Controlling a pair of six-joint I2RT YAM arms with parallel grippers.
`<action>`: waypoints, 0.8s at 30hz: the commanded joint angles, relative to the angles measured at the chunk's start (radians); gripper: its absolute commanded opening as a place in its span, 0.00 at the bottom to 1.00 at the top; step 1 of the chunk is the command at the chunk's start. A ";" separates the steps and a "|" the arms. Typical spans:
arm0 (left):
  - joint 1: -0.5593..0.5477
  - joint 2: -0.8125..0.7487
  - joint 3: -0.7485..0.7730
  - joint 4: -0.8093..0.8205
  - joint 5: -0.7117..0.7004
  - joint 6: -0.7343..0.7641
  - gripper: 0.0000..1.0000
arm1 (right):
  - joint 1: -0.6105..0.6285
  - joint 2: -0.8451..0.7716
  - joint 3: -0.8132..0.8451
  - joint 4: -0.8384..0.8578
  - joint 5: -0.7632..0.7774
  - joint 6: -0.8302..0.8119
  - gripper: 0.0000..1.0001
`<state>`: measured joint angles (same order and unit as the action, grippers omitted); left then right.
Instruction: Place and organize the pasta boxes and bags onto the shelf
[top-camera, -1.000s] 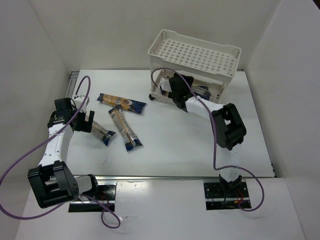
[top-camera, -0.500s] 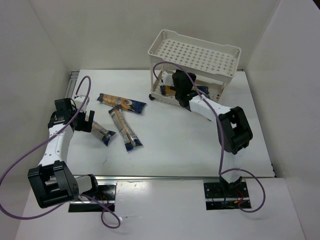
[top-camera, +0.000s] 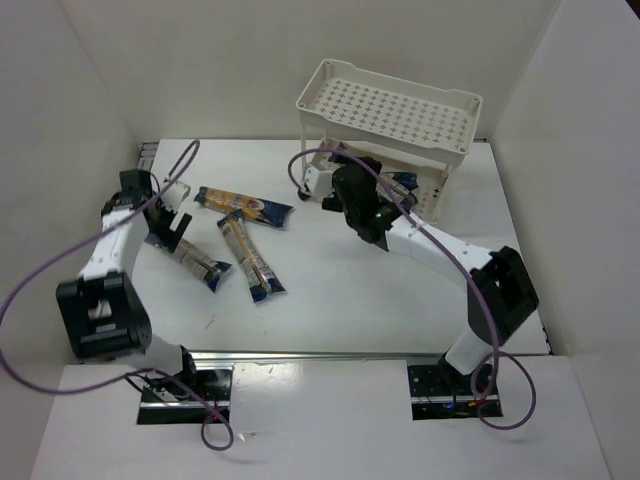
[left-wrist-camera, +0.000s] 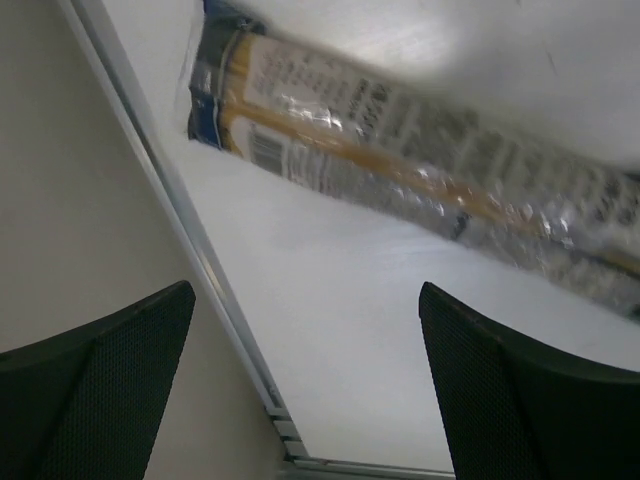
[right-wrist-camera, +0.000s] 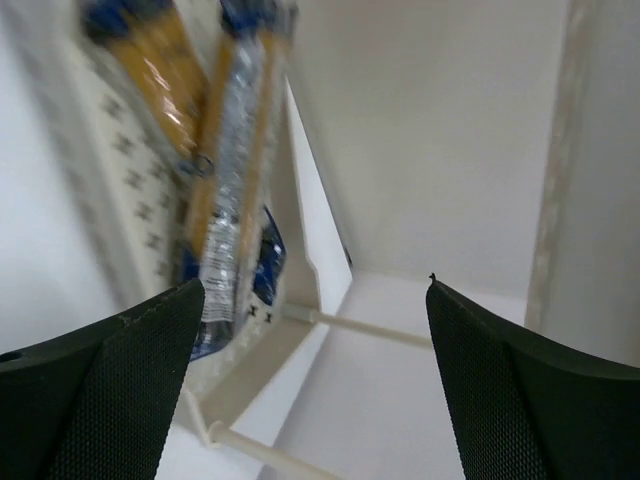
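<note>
Tally at this point: two spaghetti packets lie on the lower tray of the shelf (top-camera: 400, 110). My right wrist camera shows them crossed, the clear-wrapped packet lying at an angle over the orange-faced packet (right-wrist-camera: 150, 70). The top tray shows only its perforations. My right gripper (right-wrist-camera: 316, 285) is wide open with nothing between the fingers; it hangs just outside the shelf's near side, looking in at the lower tier. Three packets are out on the tabletop (top-camera: 340, 270): the far packet (top-camera: 243, 206) lying crosswise, the middle packet (top-camera: 252, 262) angled toward me, and the left packet (top-camera: 195, 262) nearest my left arm. The far and middle packets meet at one end; the left packet lies apart. My left gripper (left-wrist-camera: 305, 290) is also spread wide and empty, hovering near the tabletop's left edge with a packet lying just ahead of the fingers, most likely the left packet, not yet between them. Judgement: two of five placed, three to go, so a bit under half done. Next in hand looks like a left-side pick. The shelved pair looks like it needs straightening.
</note>
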<state>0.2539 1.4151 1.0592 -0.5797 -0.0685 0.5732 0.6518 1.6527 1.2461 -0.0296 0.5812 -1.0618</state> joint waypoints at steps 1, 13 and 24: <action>0.013 0.259 0.245 -0.205 -0.079 -0.132 1.00 | 0.109 -0.128 -0.040 -0.055 -0.023 0.071 0.96; 0.024 0.412 0.238 -0.186 0.189 -0.797 1.00 | 0.143 -0.240 -0.088 -0.156 0.011 0.505 0.99; 0.024 0.642 0.337 -0.186 0.231 -0.874 1.00 | 0.143 -0.093 0.036 -0.225 0.011 0.553 0.99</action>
<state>0.2745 1.9732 1.3735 -0.8047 0.1356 -0.2626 0.7940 1.5452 1.2102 -0.2310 0.5827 -0.5495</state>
